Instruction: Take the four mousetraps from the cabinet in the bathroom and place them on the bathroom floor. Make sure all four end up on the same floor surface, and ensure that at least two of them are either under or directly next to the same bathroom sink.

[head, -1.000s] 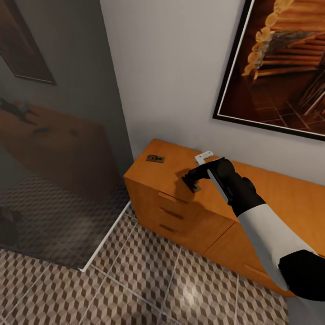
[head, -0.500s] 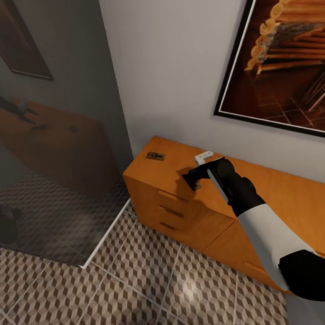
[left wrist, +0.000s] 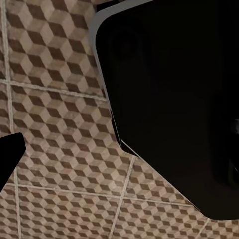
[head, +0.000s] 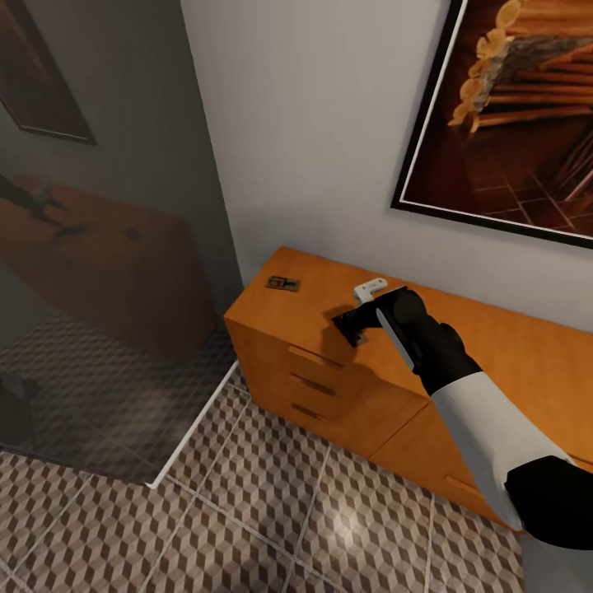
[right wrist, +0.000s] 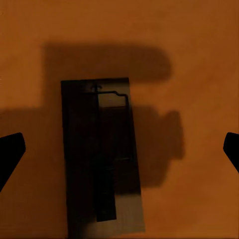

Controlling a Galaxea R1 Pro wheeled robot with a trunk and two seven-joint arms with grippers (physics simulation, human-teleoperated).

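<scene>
Tool (head: 354, 328) lowered slightly over mousetrap (right wrist: 102, 158).

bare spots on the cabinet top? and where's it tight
Free: the long stretch of cabinet top toward the right end, below the framed picture, behind the right arm. Also the strip between the far mousetrap and the front edge. Tight: around the right gripper, open over a second mousetrap.

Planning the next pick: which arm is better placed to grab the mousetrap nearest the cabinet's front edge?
Right. Its gripper hangs over the flat brown wooden mousetrap on the orange-brown wooden cabinet, jaws open on either side; the left wrist camera faces floor tiles.
</scene>
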